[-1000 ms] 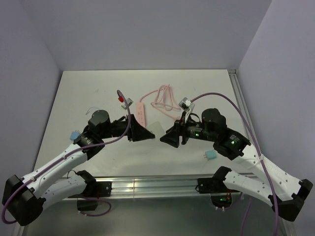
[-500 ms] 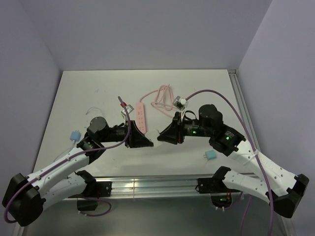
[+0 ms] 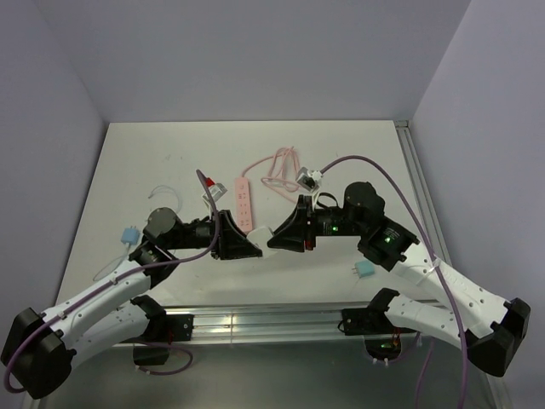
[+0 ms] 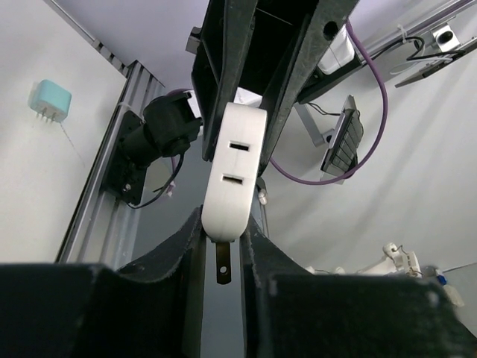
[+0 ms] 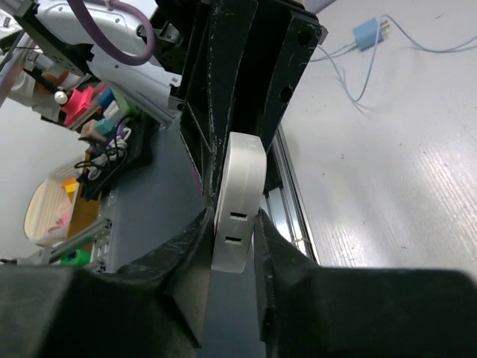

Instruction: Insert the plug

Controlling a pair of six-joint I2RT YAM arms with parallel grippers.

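Note:
A white block adapter [image 3: 262, 232] with two slots and one metal prong hangs above the table's front middle, held from both ends. My left gripper [image 3: 249, 245] is shut on its pronged end [image 4: 223, 231]. My right gripper [image 3: 277, 239] is shut on the other end [image 5: 232, 224]. One teal plug [image 3: 129, 233] with a thin pale wire lies on the table by the left arm, also in the right wrist view [image 5: 367, 33]. A second teal plug [image 3: 364, 269] lies by the right arm, and the left wrist view shows that plug [image 4: 50, 101] too. Neither gripper touches a teal plug.
A pink power strip [image 3: 245, 203] lies just behind the grippers, its pink cable [image 3: 281, 166] coiled further back. A metal rail [image 3: 272, 319] runs along the near table edge. Purple arm cables arch over both wrists.
Both arms have moved only slightly at the middle. My right gripper has closed from open onto the free end of the white adapter, which the left gripper holds.

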